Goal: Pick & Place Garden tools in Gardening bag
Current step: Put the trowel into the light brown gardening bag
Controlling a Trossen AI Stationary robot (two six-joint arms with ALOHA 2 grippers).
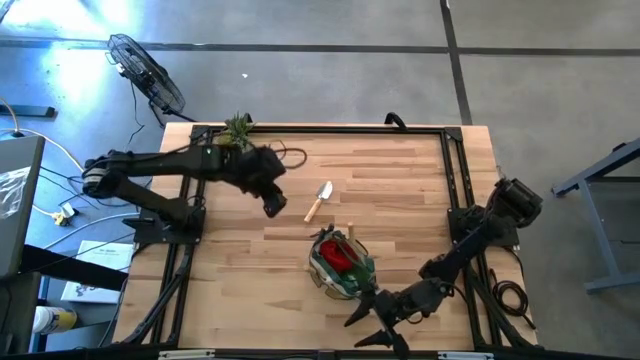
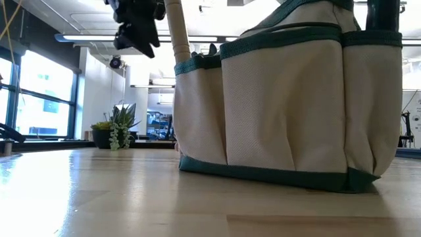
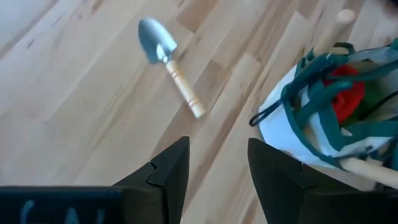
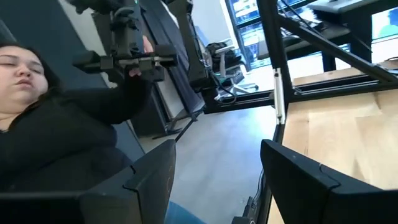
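The gardening bag (image 1: 340, 268) is cream with teal trim and stands on its base near the table's front middle; it also shows in the low view (image 2: 289, 99) and the left wrist view (image 3: 298, 124). A red glove-like piece (image 3: 345, 93) and wooden handles (image 3: 367, 167) sit inside it. A wooden-handled metal trowel (image 1: 319, 200) lies flat on the table beyond the bag, seen also in the left wrist view (image 3: 171, 65). My left gripper (image 1: 272, 205) is open and empty above the table, left of the trowel. My right gripper (image 1: 366, 328) is open and empty near the front edge, right of the bag.
A leafy plant clump (image 1: 238, 130) sits at the table's far edge behind my left arm, with a dark cord (image 1: 292, 154) beside it. A black frame (image 1: 452, 170) runs along the table's edges. A person (image 4: 50, 124) sits beyond the table's front edge.
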